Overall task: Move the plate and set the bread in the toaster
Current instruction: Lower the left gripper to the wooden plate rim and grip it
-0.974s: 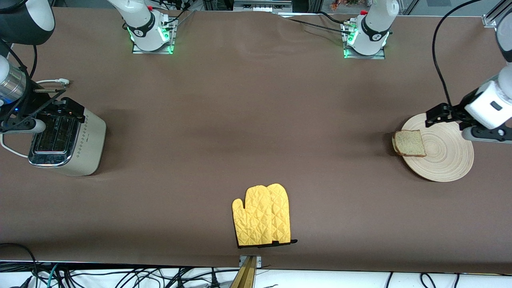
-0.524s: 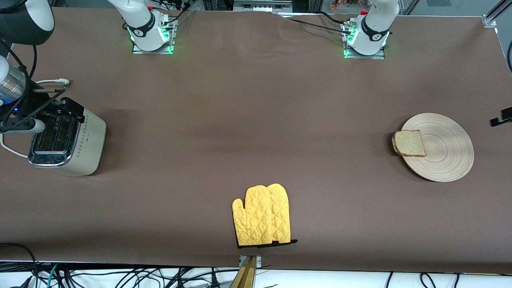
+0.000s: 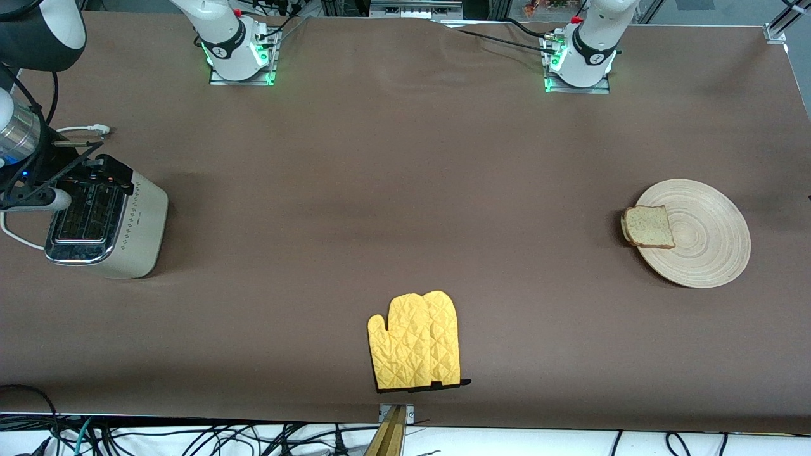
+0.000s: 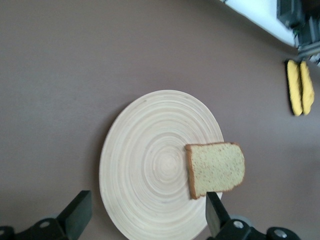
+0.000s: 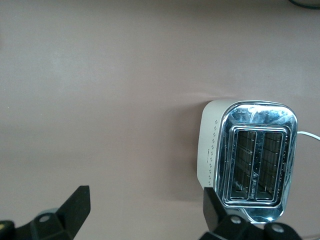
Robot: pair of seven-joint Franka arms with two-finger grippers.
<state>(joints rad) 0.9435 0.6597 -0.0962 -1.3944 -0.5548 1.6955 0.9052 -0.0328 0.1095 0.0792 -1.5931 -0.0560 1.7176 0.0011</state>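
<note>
The wooden plate [image 3: 703, 234] lies toward the left arm's end of the table. The bread [image 3: 647, 227] lies flat on the plate's rim toward the right arm's end and overhangs it. My left gripper [image 4: 147, 216] is out of the front view. In its wrist view it is open and empty, in the air off to the side of the plate [image 4: 145, 170] and the bread [image 4: 216, 168]. The toaster [image 3: 104, 225] stands at the right arm's end, both slots empty. My right gripper [image 3: 101, 171] is open and empty, in the air over the toaster's far end. The toaster also shows in the right wrist view [image 5: 250, 155], beside that gripper [image 5: 145, 210].
A yellow oven mitt [image 3: 415, 340] lies near the table's front edge at mid-table and also shows in the left wrist view [image 4: 299, 87]. The toaster's white cord [image 3: 16, 237] runs off at the right arm's end.
My left gripper has drawn away from the plate and left the front view at the left arm's end of the table. Plate, bread and right arm have not moved.
</note>
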